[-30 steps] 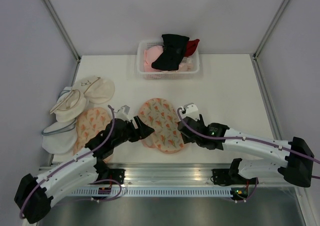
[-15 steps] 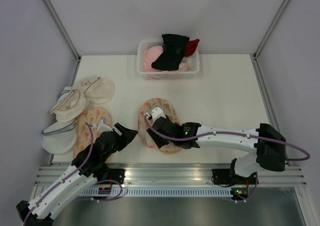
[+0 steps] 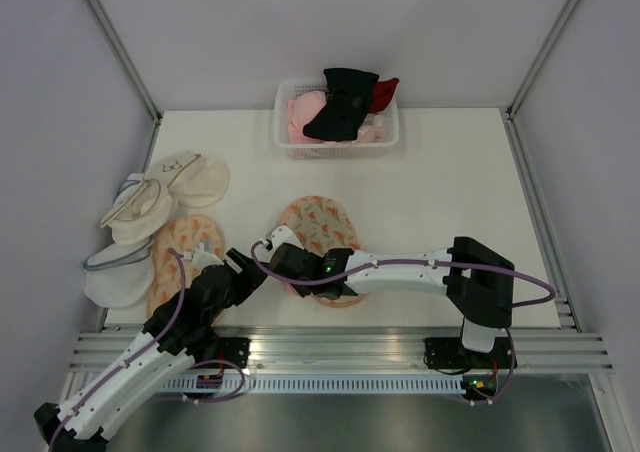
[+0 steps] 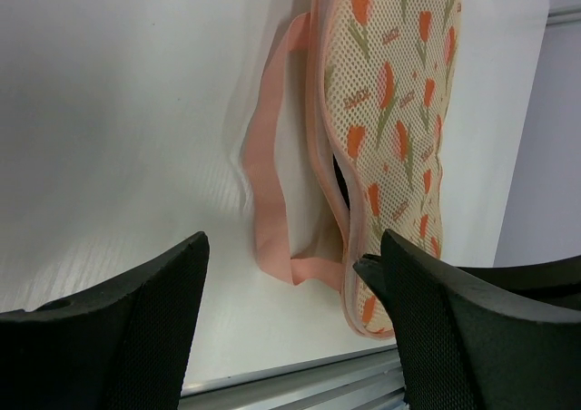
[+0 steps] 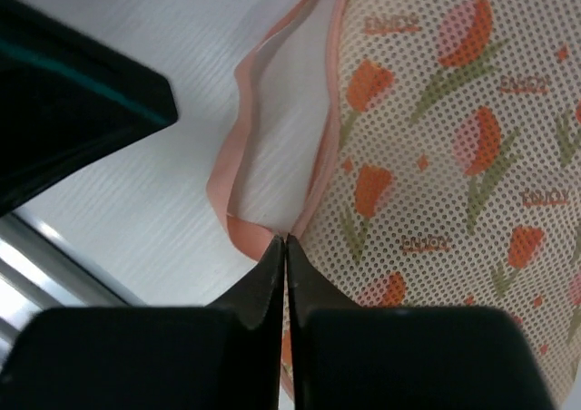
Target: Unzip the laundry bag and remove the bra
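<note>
The laundry bag [image 3: 325, 234] lies flat at the table's near middle, peach mesh with an orange tulip print and pink edging. It also shows in the right part of the left wrist view [image 4: 399, 111] and the right wrist view [image 5: 454, 156]. A pink loop [image 4: 263, 174] hangs off its near-left edge. My right gripper [image 3: 278, 257] is shut, its tips [image 5: 284, 239] pinched where that loop [image 5: 227, 174] meets the edging. Just left of the bag, my left gripper [image 3: 245, 270] stands open [image 4: 290, 328] with nothing between its fingers. The bra is hidden; only a dark slit [image 4: 338, 170] shows in the edging.
A white basket [image 3: 283, 122] at the back holds black, pink and red garments. Plain cream pouches [image 3: 190, 177] and a more orange printed pouch [image 3: 185, 242] lie at the left. A metal rail [image 3: 330, 347] runs along the near edge.
The right arm swept left across the bag and its gripper shut at the near-left edge. The left gripper drew back to the left, off the bag, and stayed open.
</note>
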Robot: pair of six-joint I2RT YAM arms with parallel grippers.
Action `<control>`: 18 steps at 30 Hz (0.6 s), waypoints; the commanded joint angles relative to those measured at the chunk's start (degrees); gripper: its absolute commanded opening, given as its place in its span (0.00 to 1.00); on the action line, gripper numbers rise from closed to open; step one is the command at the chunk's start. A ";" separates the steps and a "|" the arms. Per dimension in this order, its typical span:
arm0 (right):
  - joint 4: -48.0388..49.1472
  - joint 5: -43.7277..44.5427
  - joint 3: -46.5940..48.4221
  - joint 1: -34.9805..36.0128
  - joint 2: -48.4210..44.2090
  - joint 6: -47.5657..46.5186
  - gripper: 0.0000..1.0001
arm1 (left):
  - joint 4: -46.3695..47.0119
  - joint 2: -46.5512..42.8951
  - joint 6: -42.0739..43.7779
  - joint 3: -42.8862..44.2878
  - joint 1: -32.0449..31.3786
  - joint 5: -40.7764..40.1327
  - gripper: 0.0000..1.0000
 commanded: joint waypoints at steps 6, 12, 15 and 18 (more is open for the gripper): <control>-2.92 10.30 1.66 -0.04 -2.08 2.69 0.00 | -2.37 -2.55 -1.55 -0.58 -0.10 -1.42 0.80; -4.24 15.84 -1.94 -2.84 -10.07 4.71 0.00 | -2.20 -3.08 0.55 -0.05 -0.10 -0.55 0.80; -5.90 17.60 -5.46 -8.62 -16.48 7.61 0.00 | -0.27 -2.82 3.71 0.65 -0.10 1.03 0.80; -10.38 23.55 -8.53 -17.58 -22.11 11.73 0.00 | 4.29 -1.94 6.52 0.91 -0.10 3.66 0.81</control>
